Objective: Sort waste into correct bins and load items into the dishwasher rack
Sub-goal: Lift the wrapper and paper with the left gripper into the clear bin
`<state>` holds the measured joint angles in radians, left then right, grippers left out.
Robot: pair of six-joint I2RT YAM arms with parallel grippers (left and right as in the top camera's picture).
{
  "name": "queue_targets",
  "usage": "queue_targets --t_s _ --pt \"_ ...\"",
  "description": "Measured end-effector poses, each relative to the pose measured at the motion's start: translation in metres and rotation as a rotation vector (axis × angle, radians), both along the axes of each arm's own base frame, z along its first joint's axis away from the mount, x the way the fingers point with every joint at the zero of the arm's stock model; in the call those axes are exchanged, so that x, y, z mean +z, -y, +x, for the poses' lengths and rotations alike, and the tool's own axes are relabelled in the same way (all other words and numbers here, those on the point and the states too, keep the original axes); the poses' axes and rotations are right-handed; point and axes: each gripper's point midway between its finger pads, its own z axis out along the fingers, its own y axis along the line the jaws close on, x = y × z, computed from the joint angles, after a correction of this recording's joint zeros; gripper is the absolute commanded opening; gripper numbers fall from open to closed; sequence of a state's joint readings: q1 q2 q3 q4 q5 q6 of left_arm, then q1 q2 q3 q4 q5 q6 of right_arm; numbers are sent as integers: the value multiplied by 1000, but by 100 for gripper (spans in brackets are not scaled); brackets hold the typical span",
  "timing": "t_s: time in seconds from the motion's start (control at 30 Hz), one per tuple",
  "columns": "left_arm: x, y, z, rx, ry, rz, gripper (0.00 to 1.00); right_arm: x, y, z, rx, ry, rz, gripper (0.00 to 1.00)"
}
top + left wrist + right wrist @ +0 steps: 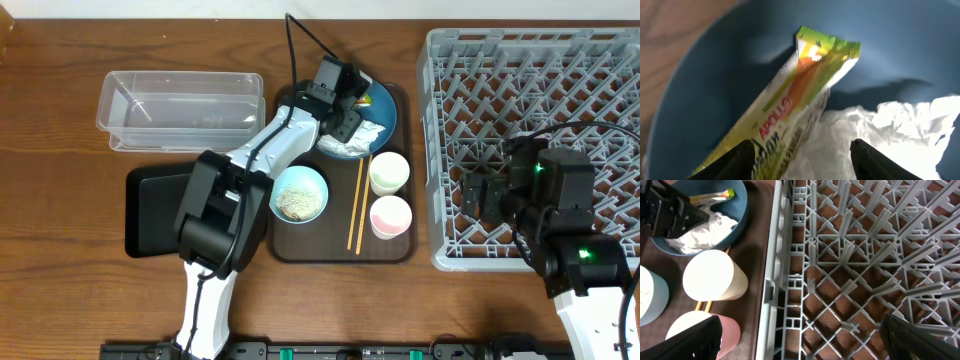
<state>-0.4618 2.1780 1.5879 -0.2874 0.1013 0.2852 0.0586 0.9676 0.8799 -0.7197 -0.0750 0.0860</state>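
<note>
My left gripper [345, 108] is open and hovers low over the dark-blue plate [386, 108]. In the left wrist view its fingers [805, 162] straddle the yellow-green snack wrapper [805, 95] and the crumpled white tissue [885, 132], both lying on the plate [730, 60]. A pale bowl [299, 193] holds rice-like scraps. Two cups [389, 172] [391, 216], the nearer one pink inside, and wooden chopsticks [357, 205] lie on the brown tray. My right gripper [485, 190] is open and empty over the left edge of the grey dishwasher rack [540, 90], which also fills the right wrist view [850, 270].
The clear plastic tub [180, 105] stands at the back left, with the shallow black tray [150, 210] in front of it. The brown serving tray [395, 252] lies between the bins and the rack. The right wrist view shows the cups [715, 275] beside the rack wall.
</note>
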Motion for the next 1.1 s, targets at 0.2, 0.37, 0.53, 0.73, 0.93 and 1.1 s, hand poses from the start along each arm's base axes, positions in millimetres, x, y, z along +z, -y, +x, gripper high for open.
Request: queue_targets --t_s 0.2,0.37,0.53,0.73,0.93,1.1 --pt "3 3 6 -27 39 3 62 0 0 0 0 0 0 99" --pt "-8 2 8 -24 36 17 27 0 0 0 0 0 0 99" --pt "-12 0 11 -25 49 39 9 0 0 0 0 0 0 99" --pt "-9 -2 4 4 16 33 7 0 0 0 0 0 0 99" --pt "31 -13 -16 101 -41 -8 6 1 0 0 0 2 0 99" --pt "82 -19 -27 143 -11 -59 6 1 0 0 0 1 0 99"
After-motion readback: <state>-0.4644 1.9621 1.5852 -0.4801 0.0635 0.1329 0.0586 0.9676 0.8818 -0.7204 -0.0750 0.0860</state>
